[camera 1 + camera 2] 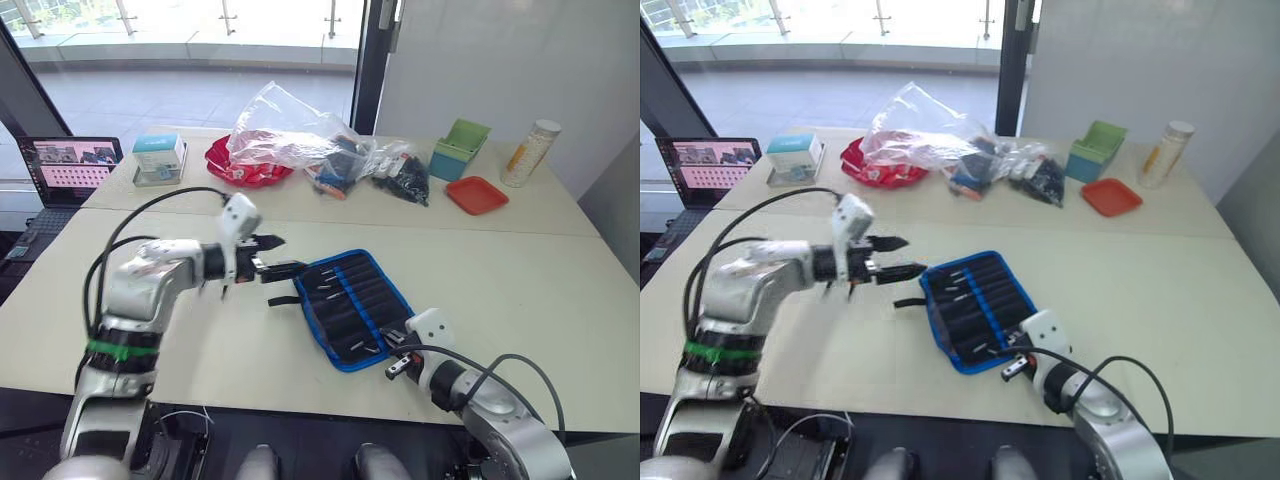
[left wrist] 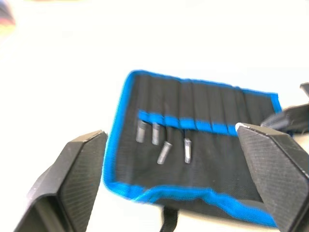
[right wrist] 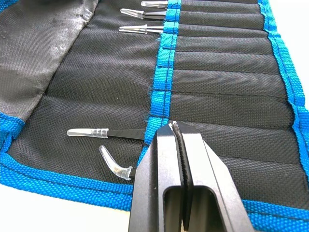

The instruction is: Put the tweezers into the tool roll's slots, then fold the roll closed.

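right gripper [image 3: 177,126] sits lowest in the head views, at the near end of the tool roll [image 1: 350,305]. its two black fingers [image 3: 161,159] are pressed flat together, clenched on nothing visible, the tips resting on the blue band that runs across the roll's inner face.

tool roll lies opened flat on the pale table [image 1: 520,280], angled, blue edging all round, a thin black strap [image 1: 283,300] trailing off the end toward the left arm. slots [image 3: 227,72] run in a row of parallel black pockets on one side of the blue band.

tweezers [image 2: 163,152] are seated in the slots with clear-capped tips poking out past the band. left wrist view shows four tips in a group at one end of the row. right wrist view shows three tips at the far end and two at the near end beside the right gripper, one of those with a curved tip [image 3: 115,166].

left gripper [image 1: 278,255] hovers above the table just beside the strap end of the roll, jaws spread wide, released, holding nothing.

far side of table: clear plastic bag [image 1: 290,135] over a red dish [image 1: 235,165], small red tray [image 1: 476,194], green box [image 1: 460,148], tall bottle [image 1: 529,152], teal-and-white box [image 1: 159,158]. laptop [image 1: 68,166] off the table's left edge.
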Available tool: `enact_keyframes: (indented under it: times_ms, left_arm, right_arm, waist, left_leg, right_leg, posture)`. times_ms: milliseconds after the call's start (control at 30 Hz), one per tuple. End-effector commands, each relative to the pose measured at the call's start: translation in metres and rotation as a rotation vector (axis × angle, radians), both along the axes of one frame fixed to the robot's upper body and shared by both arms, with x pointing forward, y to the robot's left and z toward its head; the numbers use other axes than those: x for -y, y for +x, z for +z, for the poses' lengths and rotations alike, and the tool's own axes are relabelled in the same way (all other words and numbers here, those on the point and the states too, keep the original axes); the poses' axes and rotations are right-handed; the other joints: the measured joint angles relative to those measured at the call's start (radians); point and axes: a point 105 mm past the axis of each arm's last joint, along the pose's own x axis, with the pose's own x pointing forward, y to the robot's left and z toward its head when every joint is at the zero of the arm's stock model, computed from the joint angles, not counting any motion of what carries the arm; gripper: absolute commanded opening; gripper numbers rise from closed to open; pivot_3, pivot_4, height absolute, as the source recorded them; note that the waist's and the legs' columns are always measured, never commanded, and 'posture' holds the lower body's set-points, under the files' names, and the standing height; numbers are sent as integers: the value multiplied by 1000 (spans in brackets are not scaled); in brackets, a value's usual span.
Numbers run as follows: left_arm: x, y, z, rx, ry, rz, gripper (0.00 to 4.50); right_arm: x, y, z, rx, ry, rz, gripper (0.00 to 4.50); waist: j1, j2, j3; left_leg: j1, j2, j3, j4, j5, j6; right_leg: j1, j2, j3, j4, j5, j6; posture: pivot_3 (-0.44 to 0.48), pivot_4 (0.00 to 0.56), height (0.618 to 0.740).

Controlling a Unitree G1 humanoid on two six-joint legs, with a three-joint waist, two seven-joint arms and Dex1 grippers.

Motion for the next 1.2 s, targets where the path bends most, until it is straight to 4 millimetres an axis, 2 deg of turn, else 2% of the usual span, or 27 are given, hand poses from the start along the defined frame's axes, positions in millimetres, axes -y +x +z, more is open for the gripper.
enact_keyframes:
  times_ms: [33, 100, 200, 233, 300, 333, 533, 667, 800, 933, 1200]
  left_arm:
    - [-45, -12, 15, 139, -34, 154, 4483]
    - [-79, -23, 4, 118, -19, 276, 4483]
    - [-113, -39, -3, 97, -35, 431, 4483]
    - [-132, -49, -5, 97, -87, 528, 4483]
    - [-153, -66, -9, 97, -144, 638, 4483]
    - [-164, -79, -18, 89, -111, 684, 4483]
    - [-197, -139, -45, 57, -56, 873, 4483]
    - [-208, -163, -52, 33, -81, 962, 4483]
    - [-208, -167, -56, 13, -65, 979, 4483]
    - [-209, -160, -66, -22, -31, 993, 4483]
    - [-220, -124, -75, -52, -24, 1046, 4483]
  right_arm:
    - [-1, -12, -32, -140, -16, 25, 0]
    - [0, -13, -33, -144, -16, 30, 0]
    - [1, -13, -33, -146, -15, 36, 0]
    - [1, -13, -33, -147, -13, 41, 0]
    - [2, -12, -32, -149, -11, 46, 0]
    - [2, -11, -32, -151, -10, 49, 0]
    - [8, -12, -33, -163, -19, 71, 0]
    - [8, -9, -31, -164, -13, 78, 0]
    - [7, -8, -29, -163, -8, 89, 0]
    - [6, -8, -30, -163, -10, 95, 0]
    - [3, -6, -29, -152, -3, 84, 0]
  waist:
    - [0, 0, 0]
    - [-3, 0, 0]
    - [2, -1, 0]
    - [5, -2, 0]
    - [8, -3, -1]
    - [9, -5, -2]
    - [15, -10, -5]
    - [18, -15, -8]
    - [19, -16, -9]
    - [17, -17, -9]
    - [14, -17, -10]
  left_leg:
    - [0, 0, 0, 0, 0, 0]
    - [1, 0, 0, -1, 0, 0]
    - [2, 0, 0, -2, 0, 0]
    - [2, 0, 0, -2, 0, 0]
    - [2, 0, 1, -3, 0, 0]
    - [3, 0, 1, -3, 0, 0]
    - [7, 0, 3, -6, -1, -1]
    - [7, 1, 3, -6, -1, -1]
    - [6, 2, 3, -6, -1, -1]
    - [6, 2, 3, -6, -1, -1]
    - [6, 2, 3, -6, -1, -1]
  right_leg:
    - [0, 0, 1, 0, 0, 0]
    - [0, 0, 1, 0, 0, 0]
    - [0, -1, 0, 0, 0, 0]
    - [0, -1, 0, 0, 0, 0]
    - [1, -2, 0, -1, 0, 0]
    - [1, -3, 0, -1, 0, 0]
    - [2, -4, 0, -3, -1, -2]
    - [3, -4, 0, -5, -2, -4]
    - [4, -3, 0, -9, -3, -4]
    - [4, -3, 0, -9, -3, -5]
    - [3, -3, 0, -9, -3, -5]
  posture:
    - [0, 150, 723]
    - [0, 150, 723]
    - [0, 150, 723]
    - [0, 150, 723]
    - [0, 150, 723]
    - [0, 150, 723]
    - [0, 150, 723]
    - [0, 150, 723]
    - [0, 150, 723]
    - [0, 150, 723]
    - [0, 150, 723]
